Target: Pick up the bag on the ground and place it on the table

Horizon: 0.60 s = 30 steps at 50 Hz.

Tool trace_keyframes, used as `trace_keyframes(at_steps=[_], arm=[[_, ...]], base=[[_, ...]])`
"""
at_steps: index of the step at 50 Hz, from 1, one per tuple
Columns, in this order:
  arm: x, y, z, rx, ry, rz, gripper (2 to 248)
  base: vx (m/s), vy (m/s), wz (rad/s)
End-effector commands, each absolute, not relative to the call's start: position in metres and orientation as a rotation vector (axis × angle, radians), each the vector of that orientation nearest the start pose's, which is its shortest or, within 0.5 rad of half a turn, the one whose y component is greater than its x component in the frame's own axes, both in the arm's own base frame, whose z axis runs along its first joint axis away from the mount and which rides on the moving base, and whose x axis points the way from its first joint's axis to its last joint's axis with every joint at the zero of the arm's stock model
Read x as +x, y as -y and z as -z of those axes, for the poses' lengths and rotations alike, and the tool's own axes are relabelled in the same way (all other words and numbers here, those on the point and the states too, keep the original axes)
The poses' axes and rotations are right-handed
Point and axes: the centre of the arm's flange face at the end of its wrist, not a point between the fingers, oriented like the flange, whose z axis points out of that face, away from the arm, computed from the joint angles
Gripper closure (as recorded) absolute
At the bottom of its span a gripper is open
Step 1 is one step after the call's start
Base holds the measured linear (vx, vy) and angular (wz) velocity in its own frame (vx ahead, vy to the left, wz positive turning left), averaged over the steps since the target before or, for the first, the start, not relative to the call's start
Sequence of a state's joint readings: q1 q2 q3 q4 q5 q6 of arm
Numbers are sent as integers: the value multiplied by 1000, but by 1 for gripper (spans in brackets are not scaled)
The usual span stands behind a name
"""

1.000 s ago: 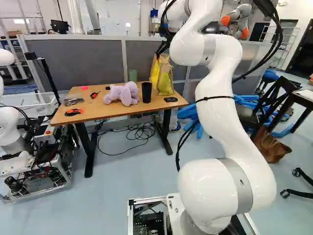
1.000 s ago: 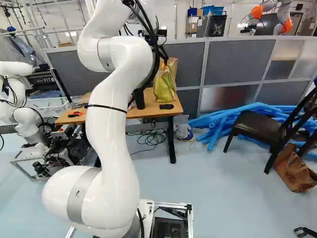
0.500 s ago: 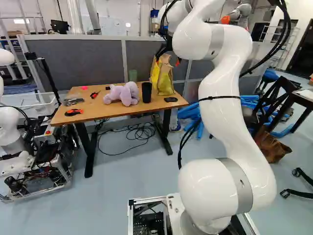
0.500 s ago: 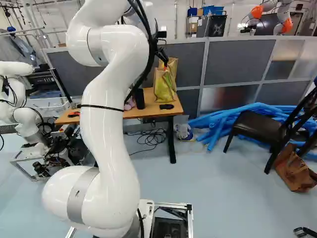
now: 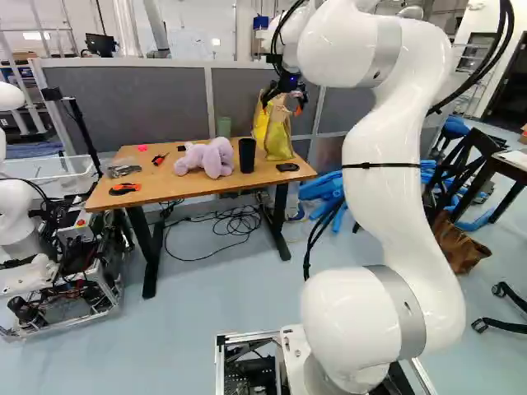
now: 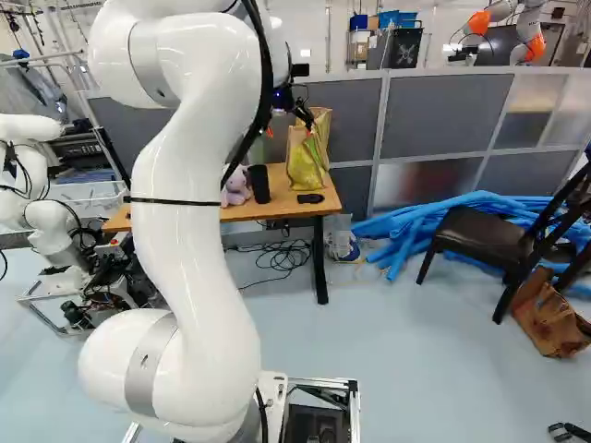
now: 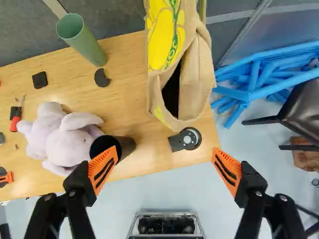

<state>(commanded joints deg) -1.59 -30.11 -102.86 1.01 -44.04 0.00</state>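
While the bag [image 5: 279, 138] stood on the worktop [image 5: 206, 188], the fingers [image 5: 299, 108] hung widely spread near its top; the black cup [image 5: 247, 155] stood beside it.

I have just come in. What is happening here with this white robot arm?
The white arm holds its claw open and empty near a yellow and tan bag, which stands on the table. Nobody and nothing is gripping that bag. A brown bag is on the floor beside a black chair. A purple soft toy and a black cup are also on the table.
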Motion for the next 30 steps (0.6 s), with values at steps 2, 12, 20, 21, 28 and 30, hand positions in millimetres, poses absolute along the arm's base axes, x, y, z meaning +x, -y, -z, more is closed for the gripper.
trace_keyframes(at_steps=[2,12,20,21,28,30], arm=[[687,18,-636,-3031,-56,794,3],[669,16,-618,-3009,-53,884,3],[652,15,-602,-2988,-51,956,3],[649,14,-600,-2985,-50,965,3],[632,13,-586,-2966,-48,1029,3],[627,13,-582,-2960,-47,1047,3]], base=[[0,0,0],[0,0,0],[0,0,0],[0,0,0],[0,0,0],[0,0,0]])
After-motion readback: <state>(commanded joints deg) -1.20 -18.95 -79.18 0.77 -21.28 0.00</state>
